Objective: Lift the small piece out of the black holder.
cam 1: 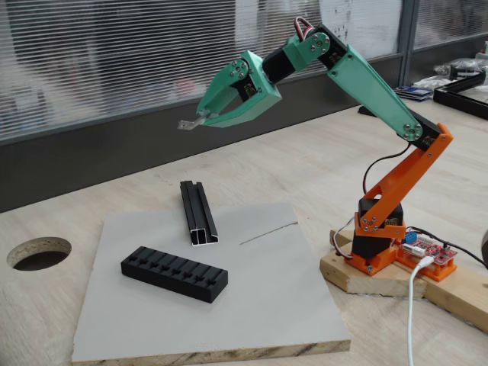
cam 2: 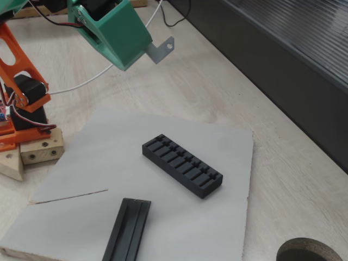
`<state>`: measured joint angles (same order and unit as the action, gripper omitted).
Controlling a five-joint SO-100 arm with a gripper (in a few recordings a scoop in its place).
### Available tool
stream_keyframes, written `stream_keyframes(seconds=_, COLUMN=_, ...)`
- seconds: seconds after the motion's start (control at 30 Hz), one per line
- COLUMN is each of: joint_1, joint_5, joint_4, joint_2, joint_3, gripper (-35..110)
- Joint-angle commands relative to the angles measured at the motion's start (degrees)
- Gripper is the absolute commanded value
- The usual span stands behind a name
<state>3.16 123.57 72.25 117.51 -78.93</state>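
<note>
The gripper (cam 1: 200,120) pinches the small piece (cam 1: 186,124) high above the black holder (cam 1: 174,273), well clear of its slots.

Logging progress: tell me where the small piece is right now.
The small piece is clamped in the gripper, held in the air well above the black holder on the grey board.

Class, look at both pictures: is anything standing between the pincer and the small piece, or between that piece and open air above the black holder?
Nothing visible does. The pincer is shut on the small piece, raised well above the black holder. The black rail lies flat on the grey board, below and apart.
</note>
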Motion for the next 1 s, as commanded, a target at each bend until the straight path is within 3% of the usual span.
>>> stream_keyframes(seconds=0.0, joint_1=0.09, joint_5=-0.26, joint_4=-0.53, joint_2=1.85, joint_3=1.14, gripper=4)
stream_keyframes(seconds=0.97, joint_1=0.0, joint_5=-0.18, joint_4=0.0, joint_2=1.76, joint_3=0.44, gripper=4)
